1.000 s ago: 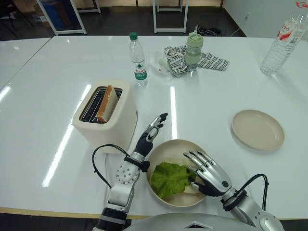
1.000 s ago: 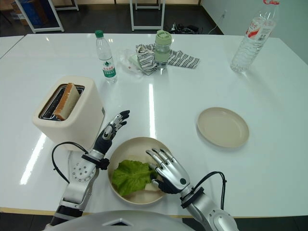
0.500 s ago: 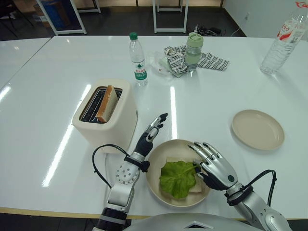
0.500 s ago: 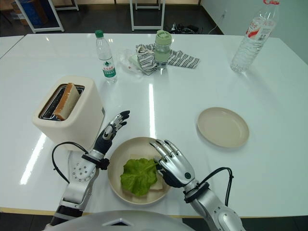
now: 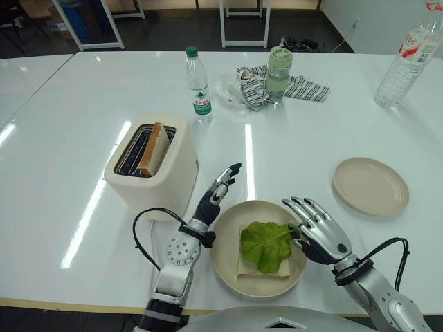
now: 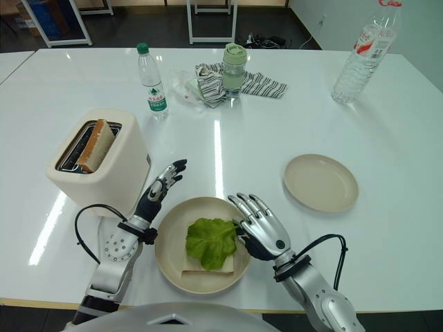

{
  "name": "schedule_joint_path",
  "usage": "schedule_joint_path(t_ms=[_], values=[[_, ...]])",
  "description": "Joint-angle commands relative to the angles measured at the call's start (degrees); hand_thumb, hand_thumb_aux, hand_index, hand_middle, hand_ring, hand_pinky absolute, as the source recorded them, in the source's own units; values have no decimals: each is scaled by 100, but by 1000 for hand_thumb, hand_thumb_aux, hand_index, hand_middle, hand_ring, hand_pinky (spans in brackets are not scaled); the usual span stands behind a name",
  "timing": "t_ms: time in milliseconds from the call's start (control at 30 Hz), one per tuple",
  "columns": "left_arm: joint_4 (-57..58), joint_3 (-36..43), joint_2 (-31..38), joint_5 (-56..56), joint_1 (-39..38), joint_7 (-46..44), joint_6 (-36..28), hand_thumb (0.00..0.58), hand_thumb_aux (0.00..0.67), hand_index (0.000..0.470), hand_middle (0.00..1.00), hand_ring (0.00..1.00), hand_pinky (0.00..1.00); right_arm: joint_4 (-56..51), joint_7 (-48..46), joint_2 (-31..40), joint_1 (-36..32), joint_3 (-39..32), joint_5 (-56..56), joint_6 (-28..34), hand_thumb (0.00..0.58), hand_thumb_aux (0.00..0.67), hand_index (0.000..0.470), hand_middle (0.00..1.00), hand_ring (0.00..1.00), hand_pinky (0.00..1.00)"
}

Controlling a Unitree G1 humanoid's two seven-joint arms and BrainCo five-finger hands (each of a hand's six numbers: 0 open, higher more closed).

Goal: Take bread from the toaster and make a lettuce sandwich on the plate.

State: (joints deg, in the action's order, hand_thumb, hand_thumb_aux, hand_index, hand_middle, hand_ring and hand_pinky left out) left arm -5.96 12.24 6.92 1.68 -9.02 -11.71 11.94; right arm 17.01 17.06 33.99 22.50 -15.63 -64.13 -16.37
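Note:
A cream toaster [image 5: 148, 181] stands left of centre with one bread slice [image 5: 155, 148] upright in its slot. In front of me a beige plate [image 5: 224, 257] carries a flat bread slice [image 5: 260, 268] with a green lettuce leaf [image 5: 266, 239] lying on top. My right hand [image 5: 318, 232] is at the plate's right rim, thumb and a finger pinching the leaf's right edge while the other fingers spread above. My left hand [image 5: 217, 190] rests between toaster and plate, fingers straight and holding nothing.
A second, empty beige plate [image 5: 371, 185] lies to the right. At the back stand a small water bottle [image 5: 199, 86], a green tumbler [image 5: 279, 72] on a striped cloth [image 5: 302, 88], and a large bottle [image 5: 408, 59] at the far right.
My right hand has carried the lettuce leaf from the plate's left side rightward onto the bread slice. The left hand has stayed still.

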Motion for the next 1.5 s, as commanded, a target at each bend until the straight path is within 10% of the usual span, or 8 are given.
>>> schedule_joint_path(t_ms=[33,567,633,733,767,800,1133,1500], values=[[16,-2,12,51,-49,-8,-83,0,0,0,0,0,0,-51,-45,9,35,-60,-20,-23,580,670,470,0,0,0],[56,-3,8,63,-42,5,-97,0,0,0,0,0,0,102,-228,106,208,-198,-30,-199,580,670,470,0,0,0],[57,-3,11,62,-42,0,-99,0,0,0,0,0,0,94,-203,99,209,-164,-58,-160,558,539,378,0,0,0],[60,-7,15,64,-42,0,-102,0,0,0,0,0,0,112,-173,110,207,-104,-89,-115,379,276,194,0,0,0],[60,-6,16,64,-41,-1,-103,0,0,0,0,0,0,117,-163,133,209,-73,-101,-102,45,26,18,0,0,0],[52,-6,22,63,-45,-6,-105,0,0,0,0,0,0,134,-164,178,227,-25,-111,-87,0,0,0,0,0,0],[-75,-20,58,55,-57,-19,-128,0,0,0,0,0,0,743,-280,809,613,1392,885,-361,0,0,0,0,0,0],[-2602,-1332,733,1882,369,673,348,0,0,0,0,0,0,964,-1040,-795,340,1870,4710,137,0,0,0,0,0,0]])
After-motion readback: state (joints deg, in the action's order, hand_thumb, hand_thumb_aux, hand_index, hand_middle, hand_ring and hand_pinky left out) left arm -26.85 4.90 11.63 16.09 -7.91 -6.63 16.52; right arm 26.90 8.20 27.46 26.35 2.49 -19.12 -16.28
